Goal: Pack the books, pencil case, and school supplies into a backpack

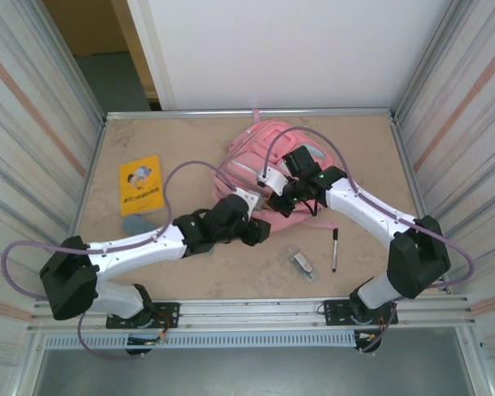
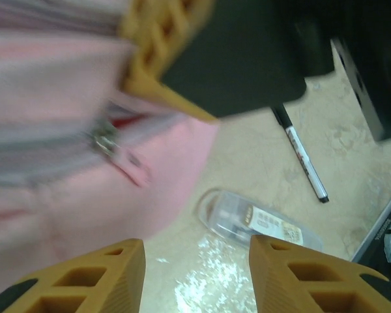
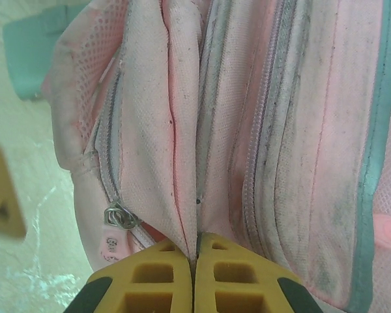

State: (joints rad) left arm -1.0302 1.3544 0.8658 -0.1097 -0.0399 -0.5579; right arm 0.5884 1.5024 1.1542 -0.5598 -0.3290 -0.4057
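The pink backpack (image 1: 260, 157) lies at the back middle of the table. My right gripper (image 1: 285, 201) is at its near edge, shut on a fold of its pink fabric (image 3: 182, 163) beside a metal zipper pull (image 3: 119, 215). My left gripper (image 1: 254, 233) hovers just left of it, open with nothing between its orange fingers (image 2: 117, 274). Below them lie the small clear-and-grey item (image 2: 260, 223) and the black pen (image 2: 304, 160) on bare table. The orange-yellow book (image 1: 141, 185) and the blue-grey pencil case (image 1: 138, 223) lie at the left.
Metal rails edge the table (image 1: 190, 276) on all sides, with striped walls close at left and right. The pen (image 1: 334, 249) and the clear item (image 1: 301, 262) lie in front of the backpack, between the two arms. A blue-green shape (image 3: 32, 55) lies beyond the backpack's edge.
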